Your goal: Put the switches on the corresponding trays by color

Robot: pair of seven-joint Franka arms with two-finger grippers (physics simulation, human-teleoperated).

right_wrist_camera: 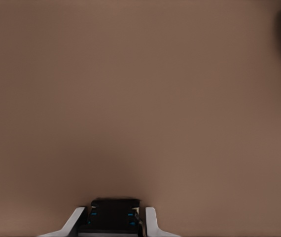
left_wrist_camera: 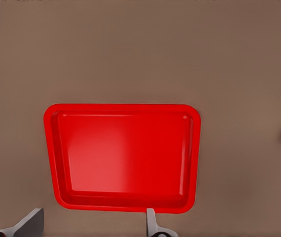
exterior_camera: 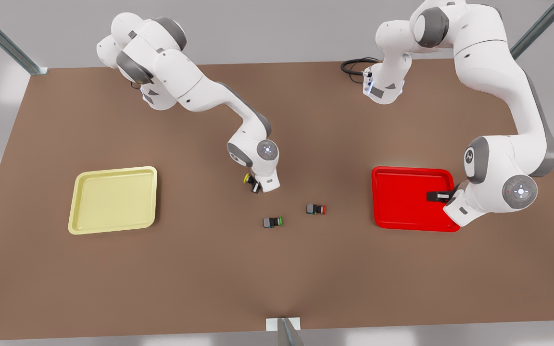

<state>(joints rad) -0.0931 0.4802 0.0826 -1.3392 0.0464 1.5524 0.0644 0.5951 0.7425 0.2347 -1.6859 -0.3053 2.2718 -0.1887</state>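
**Over the brown table: one switch held, two lying loose, two trays bare**

Across the brown table [exterior_camera: 277, 269] we count two trays, three switches and two arms. The yellow tray [exterior_camera: 113, 200] lies flat toward the front view's left; the red tray [exterior_camera: 402, 202] lies toward the front view's right, well apart from it. Neither tray has a switch in it.

Of the three switches, we see one in a grip and two on the table. The right gripper [exterior_camera: 254, 184] hangs near the middle of the table, between the trays, with its fingers [right_wrist_camera: 151, 221] closed narrowly on the dark body of the yellow-capped switch [exterior_camera: 249, 181]; in the right wrist view that black block sits squeezed between the two pads, and in the front view the yellow cap pokes out beside the fingers. The red-capped switch [exterior_camera: 315, 209] lies on its side on the table, between the right gripper and the red tray, its cap toward the tray. The green-capped switch [exterior_camera: 272, 222] lies on its side near it, a little closer to the front view's lower edge.

The left gripper [exterior_camera: 438, 195] hovers over the red tray's edge on the front view's right, and it holds nothing. Its fingers [left_wrist_camera: 29, 223] are spread wide in the left wrist view, with the red tray between and beyond them.
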